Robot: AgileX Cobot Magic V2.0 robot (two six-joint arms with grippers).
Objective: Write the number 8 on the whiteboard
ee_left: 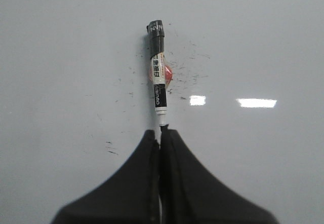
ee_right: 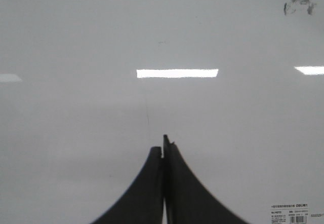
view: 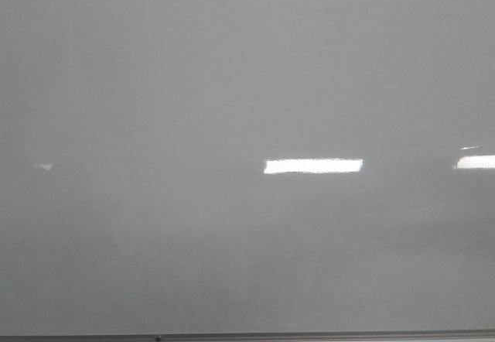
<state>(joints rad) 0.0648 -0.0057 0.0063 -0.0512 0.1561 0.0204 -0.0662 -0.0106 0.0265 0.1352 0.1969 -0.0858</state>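
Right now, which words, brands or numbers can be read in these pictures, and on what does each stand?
"deli": on the white label of the black-capped marker pen just beyond the left claw.
Red and black characters higher on that label: too blurred to read.
Small printed sticker on the glossy pale grey whiteboard: too small to read.

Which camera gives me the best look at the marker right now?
The left wrist view. It shows the marker whole, label and dark cap included, its end just beyond the tips of the shut left gripper. Front and right wrist views show no marker, only board.
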